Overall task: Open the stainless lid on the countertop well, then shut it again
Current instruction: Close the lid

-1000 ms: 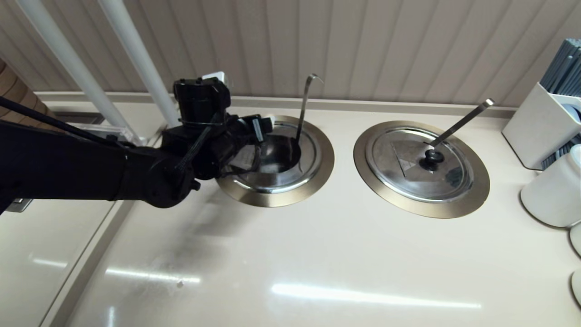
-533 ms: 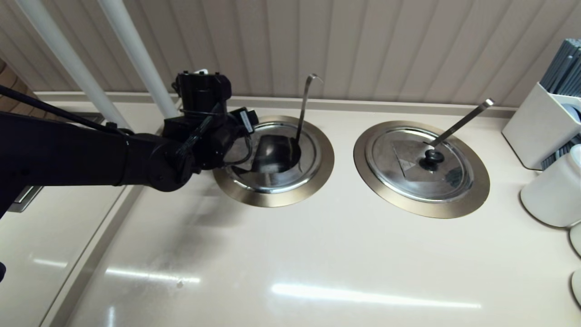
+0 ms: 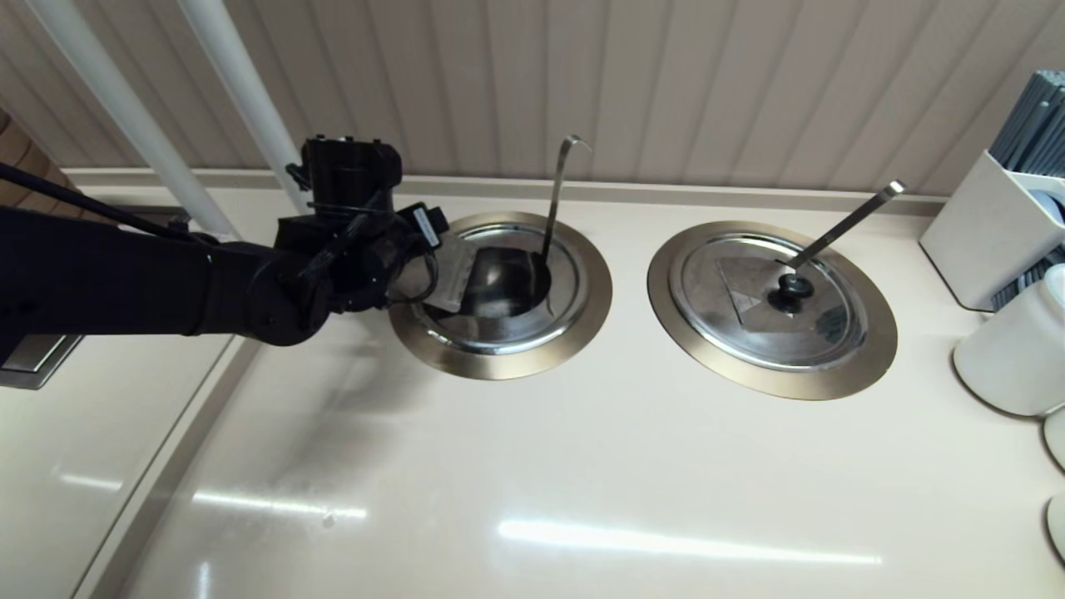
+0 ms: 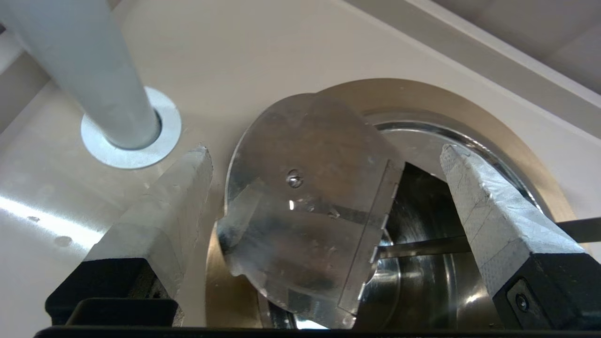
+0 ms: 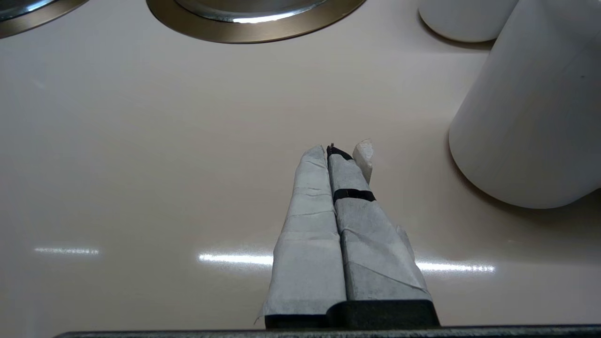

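Note:
The countertop well [image 3: 499,359] lies left of centre with its dark bowl [image 3: 512,279] uncovered; its brass-toned ring also shows in the left wrist view [image 4: 526,155]. The stainless lid [image 4: 300,220] is tipped up on its hinge at the well's left side [image 3: 453,281], its underside and centre screw facing my left wrist camera. A thin hook-tipped ladle handle [image 3: 556,195] rises from the bowl. My left gripper [image 4: 324,152] is open, its fingers [image 4: 183,188] apart from the lid, at the left side of the well. My right gripper [image 5: 335,150] is shut on nothing above bare countertop.
The twin well [image 3: 865,366] keeps its lid [image 3: 774,308] closed, with a straight handle [image 3: 840,225]. A white pole [image 4: 108,94] stands close behind my left gripper. White containers [image 3: 1011,349] and a utensil box [image 3: 982,233] crowd the right edge.
My left arm has drawn back to the left, but is still at the well. The lid stays tipped up and the bowl stays uncovered.

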